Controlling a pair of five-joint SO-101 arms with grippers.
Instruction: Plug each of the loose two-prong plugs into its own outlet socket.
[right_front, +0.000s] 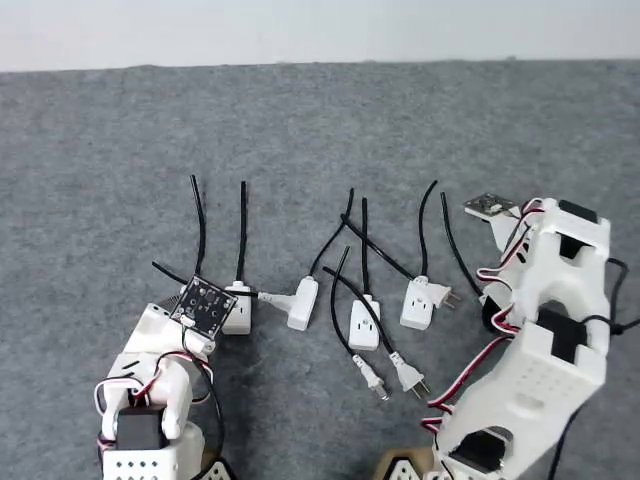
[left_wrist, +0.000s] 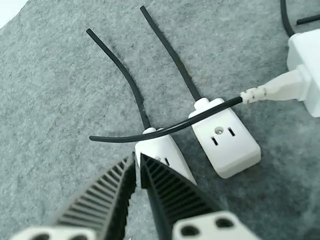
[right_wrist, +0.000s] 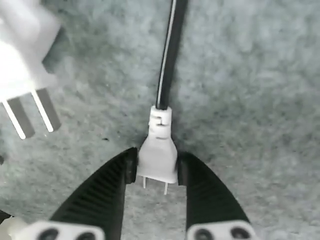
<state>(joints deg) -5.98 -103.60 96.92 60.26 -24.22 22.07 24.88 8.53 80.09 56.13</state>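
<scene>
My left gripper (left_wrist: 138, 162) is shut with nothing between its fingers, its tips right over a white outlet socket (left_wrist: 161, 150). A second socket (left_wrist: 227, 142) lies beside it, and a black cord crosses both. Farther off, a white plug (left_wrist: 280, 89) sits in a third socket (left_wrist: 307, 55). My right gripper (right_wrist: 156, 172) is shut on a white two-prong plug (right_wrist: 158, 159) with a black cord, low over the carpet. Another plug (right_wrist: 25, 75) lies close by with bare prongs. In the high view two loose plugs (right_front: 372, 380) (right_front: 410, 376) lie near the front, below two more sockets (right_front: 363, 325) (right_front: 418, 303).
Everything lies on grey carpet (right_front: 320, 130). Short black cords fan out from the sockets toward the back. The right arm's white body (right_front: 545, 350) stands over the carpet at the right, and the left arm (right_front: 160, 400) sits at the front left.
</scene>
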